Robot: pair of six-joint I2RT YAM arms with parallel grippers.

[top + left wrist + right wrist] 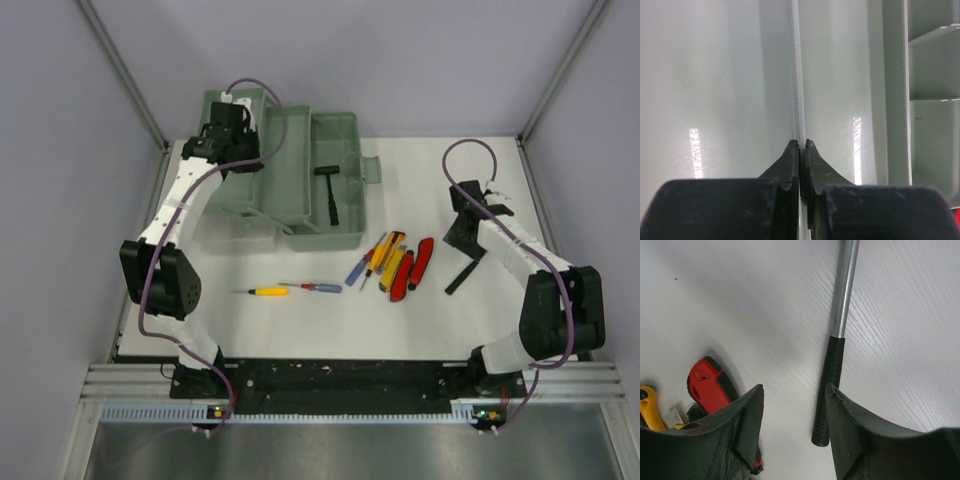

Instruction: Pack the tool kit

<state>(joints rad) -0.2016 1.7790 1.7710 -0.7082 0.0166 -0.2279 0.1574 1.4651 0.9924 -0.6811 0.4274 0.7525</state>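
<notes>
1. Presently the toolbox (338,140) stands open at the far left of the table (300,330), with its tiers spread apart.
2. Packed so far: one hammer (328,190) lies in the toolbox's right-hand compartment. No other tool can be seen inside.
3. Left to pack:
   - a yellow-handled screwdriver (262,292) and a red-and-blue screwdriver (312,287) toward the near middle of the table;
   - just to their right, a cluster made up of a blue screwdriver (357,267), yellow knives (390,252) and red utility knives (412,268);
   - a second hammer (461,277) toward the right edge.
4. The left gripper (232,135) is over the far left part of the toolbox. Its jaws are clenched, with the tips meeting at a thin ridge of pale plastic. I cannot tell whether they actually pinch that ridge.
5. The right gripper (794,390) hovers over the second hammer's grip. Its jaws are released and stand either side of the handle, holding nothing.
6. Judgement: the task is at an early stage, with one item stowed and most of the kit outstanding. The second hammer looks to be the next item, and closing the box comes last.
</notes>
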